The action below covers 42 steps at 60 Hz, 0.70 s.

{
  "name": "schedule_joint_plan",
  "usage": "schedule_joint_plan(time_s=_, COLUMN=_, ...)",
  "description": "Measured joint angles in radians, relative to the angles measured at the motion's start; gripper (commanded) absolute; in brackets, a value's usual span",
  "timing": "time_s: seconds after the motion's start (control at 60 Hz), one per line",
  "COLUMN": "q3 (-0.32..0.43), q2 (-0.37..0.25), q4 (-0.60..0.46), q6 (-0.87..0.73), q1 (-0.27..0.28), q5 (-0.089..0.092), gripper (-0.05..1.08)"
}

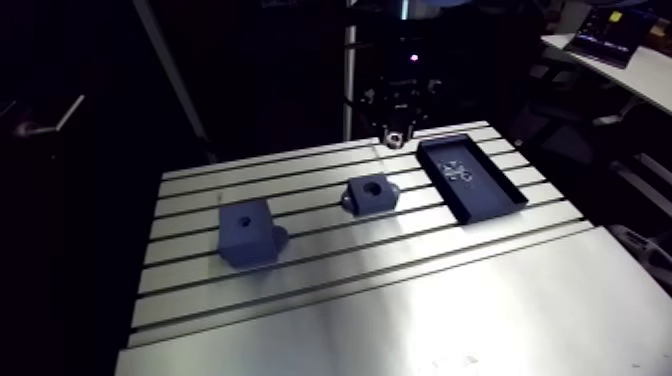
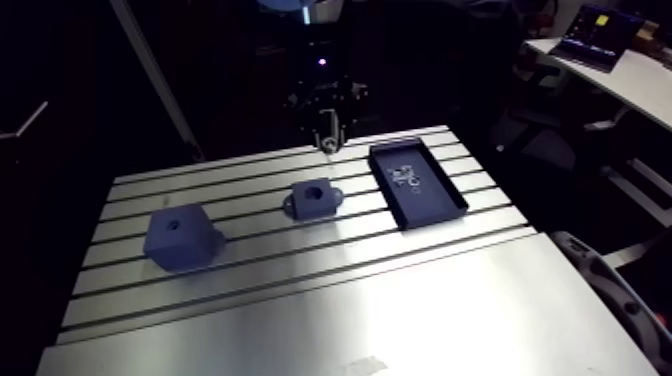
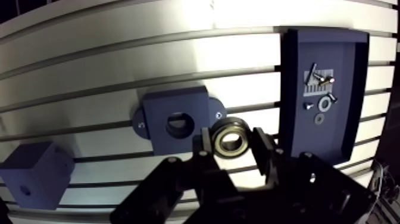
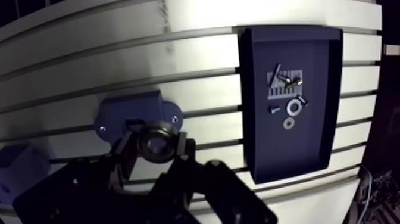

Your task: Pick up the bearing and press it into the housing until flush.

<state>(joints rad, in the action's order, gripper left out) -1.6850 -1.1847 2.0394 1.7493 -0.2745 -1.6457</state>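
My gripper (image 3: 232, 143) is shut on the bearing (image 3: 231, 139), a metal ring with a dark rim pinched between the two fingers. It hangs above the table's far edge in the arm view (image 1: 398, 133). The housing (image 3: 177, 119), a dark blue block with a round bore and two side flanges, lies on the table below and just beside the held bearing. In the arm view the housing (image 1: 371, 194) stands near the table's middle, in front of the gripper.
A dark blue tray (image 3: 351, 89) with screws and washers lies to one side of the housing on the slotted table (image 1: 420, 300). A larger dark blue block (image 1: 247, 233) with a small hole stands on the other side.
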Motion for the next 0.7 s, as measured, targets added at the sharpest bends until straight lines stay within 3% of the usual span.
schedule_joint_plan(time_s=0.7, q3=-0.061, q2=0.042, q4=0.056, q6=0.047, q1=0.031, q5=0.023, gripper=0.57)
